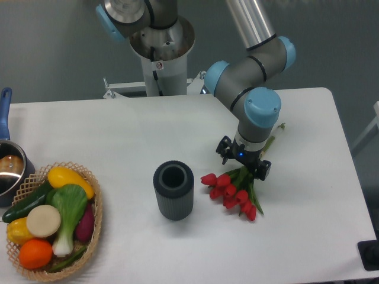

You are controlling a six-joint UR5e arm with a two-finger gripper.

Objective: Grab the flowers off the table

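Observation:
The flowers [232, 190] are a small bunch of red tulip buds with green stems and leaves. They lie on the white table [148, 130] at centre right, buds toward the front and stem ends [277, 127] toward the back right. My gripper [244, 167] points straight down over the stems, just behind the buds. The wrist hides its fingertips. I cannot tell whether it is open, or whether it touches the stems.
A dark grey ribbed cylindrical cup [173, 190] stands upright just left of the buds. A wicker basket [92, 183] of toy vegetables sits at the front left. A pot with a blue handle [6, 165] is at the left edge. The arm's base [161, 53] stands at the back.

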